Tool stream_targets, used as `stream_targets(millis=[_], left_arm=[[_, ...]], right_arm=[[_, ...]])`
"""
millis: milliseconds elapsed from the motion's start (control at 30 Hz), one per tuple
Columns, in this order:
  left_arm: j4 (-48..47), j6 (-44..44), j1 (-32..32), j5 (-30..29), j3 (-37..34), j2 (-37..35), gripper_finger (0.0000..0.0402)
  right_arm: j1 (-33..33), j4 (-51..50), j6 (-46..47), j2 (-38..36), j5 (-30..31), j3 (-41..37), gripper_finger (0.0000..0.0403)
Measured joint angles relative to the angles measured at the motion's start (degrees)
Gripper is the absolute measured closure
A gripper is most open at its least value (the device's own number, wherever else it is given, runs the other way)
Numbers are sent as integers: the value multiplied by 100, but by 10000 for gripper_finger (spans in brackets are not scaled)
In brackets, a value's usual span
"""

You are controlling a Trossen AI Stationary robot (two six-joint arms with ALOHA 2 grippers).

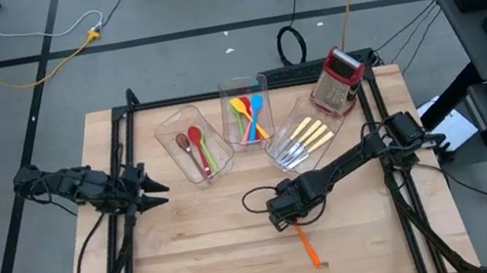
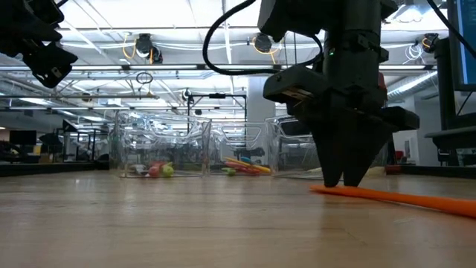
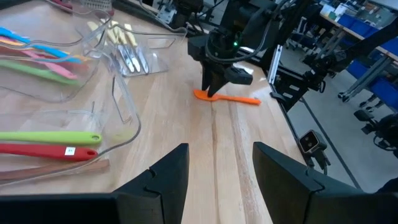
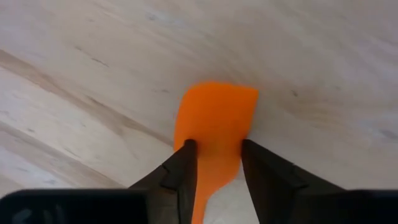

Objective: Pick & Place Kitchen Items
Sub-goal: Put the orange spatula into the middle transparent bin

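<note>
An orange spatula (image 1: 307, 245) lies flat on the wooden table near its front edge; it also shows in the low view (image 2: 401, 197) and the left wrist view (image 3: 236, 98). My right gripper (image 1: 289, 216) points down onto the spatula's blade end (image 4: 214, 106) and is shut on it. My left gripper (image 1: 158, 190) hovers open and empty above the table's left side (image 3: 214, 168). Red, brown and green spoons (image 1: 196, 149), coloured spatulas (image 1: 248, 116) and cream-handled cutlery (image 1: 305, 136) lie in three clear bins. My right gripper pinches the orange spatula between its two fingers (image 4: 186, 165) where the blade narrows toward the handle (image 4: 214, 152). The fingers come from above, pointing down, and lie across the spatula. The spatula lies flat on the table, its handle (image 2: 416, 199) running toward the front edge.
Three clear bins (image 1: 217, 96) stand in a row at the table's far middle. A red-and-silver box grater (image 1: 338, 81) stands at the far right. Bare wood (image 1: 203, 252) lies between the arms and along the front edge.
</note>
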Motion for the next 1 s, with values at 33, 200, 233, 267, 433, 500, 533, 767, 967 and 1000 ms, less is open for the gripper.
stream_targets(millis=[33,200,233,267,433,500,533,767,967,1000], left_arm=[[1,1,0,0,0,0,222],[4,6,0,-1,0,0,222],[4,16,0,-1,0,0,222],[3,24,0,-1,0,0,222],[7,23,0,-1,0,0,222],[8,26,-1,-1,0,0,222],[9,26,0,-1,0,0,222],[17,26,0,-1,0,0,222],[82,21,0,-5,0,0,222],[89,20,0,-5,0,0,222]], right_arm=[[0,-54,2,-41,0,-8,290],[-15,-128,219,-140,-10,-31,304],[-15,-71,230,-148,-14,-32,306],[-15,-1,229,-155,-17,-32,308],[-19,226,222,-167,-15,-30,310],[-27,189,213,-165,-11,-30,310],[-32,157,193,-164,-11,-26,310],[-37,85,-14,-158,-11,-26,310],[-37,96,-259,-158,0,-26,310],[-37,96,-295,-158,6,-26,310]])
